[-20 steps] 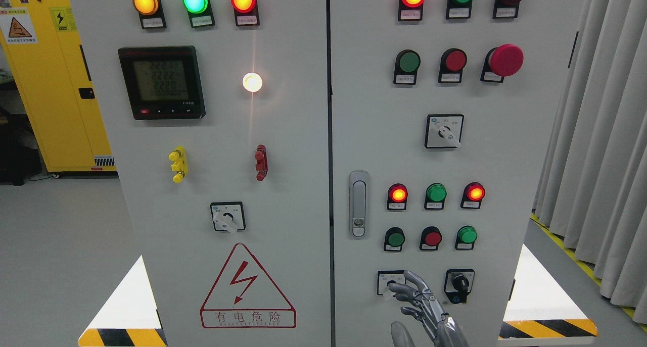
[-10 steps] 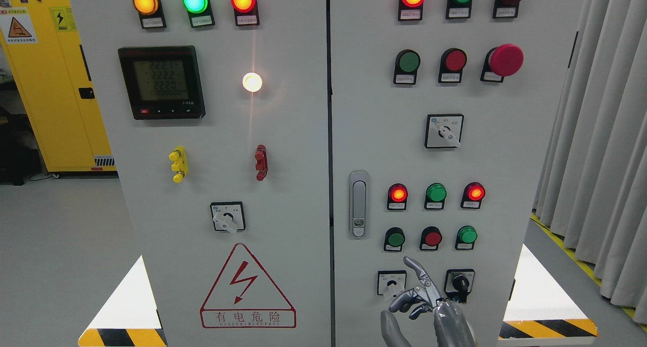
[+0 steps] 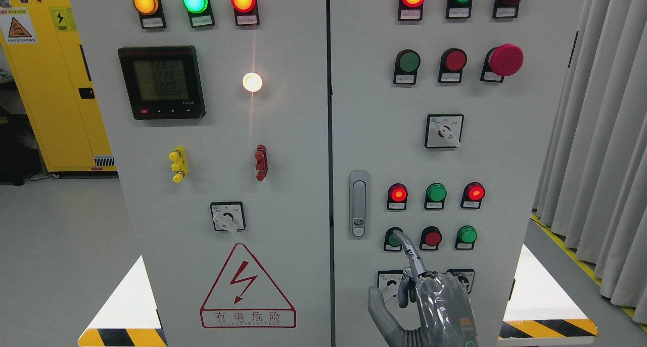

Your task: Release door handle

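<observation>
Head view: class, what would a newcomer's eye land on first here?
Probably the right hand at bottom centre, its index finger extended to the dark green button. Beyond that, the big red mushroom button upper right and the red lightning warning triangle low on the left door.

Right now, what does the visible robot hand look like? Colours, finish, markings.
Only one hand shows, low against the right cabinet door. It is metallic grey and silver, with slim jointed fingers of exposed linkages. The back looks covered in glossy, wrinkled clear film. A small green mark sits near the wrist at the bottom edge. No cables or sleeve visible.
</observation>
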